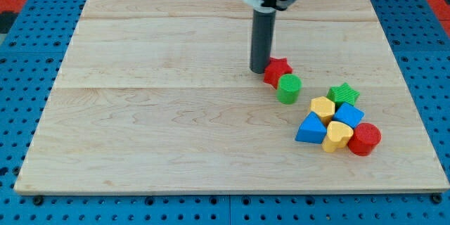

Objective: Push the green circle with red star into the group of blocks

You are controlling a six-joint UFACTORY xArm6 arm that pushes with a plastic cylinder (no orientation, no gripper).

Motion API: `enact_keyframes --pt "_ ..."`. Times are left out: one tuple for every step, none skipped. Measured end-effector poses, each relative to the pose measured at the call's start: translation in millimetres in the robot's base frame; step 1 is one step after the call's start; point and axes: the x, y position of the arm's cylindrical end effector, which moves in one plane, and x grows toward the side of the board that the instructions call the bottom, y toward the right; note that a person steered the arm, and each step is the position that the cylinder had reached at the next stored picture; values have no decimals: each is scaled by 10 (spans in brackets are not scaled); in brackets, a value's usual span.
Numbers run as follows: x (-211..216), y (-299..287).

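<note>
Tip [259, 69] touching red star [278, 70]; green circle [288, 88] adjacent; no claw; open board [140, 112] left.

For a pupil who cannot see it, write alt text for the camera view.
My tip touches the red star block, which presses the green cylinder block, on a pale wooden board. Toward the view's lower right cluster a green star, yellow hexagon, blue cube, blue triangle, yellow heart and red cylinder.

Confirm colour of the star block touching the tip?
Red. The star sits right of my tip, clearest in the camera view.
</note>
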Motion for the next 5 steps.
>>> enact_keyframes --pt "108 251" --pt "205 430" --pt "209 462" --pt "189 469" --pt "0 374"
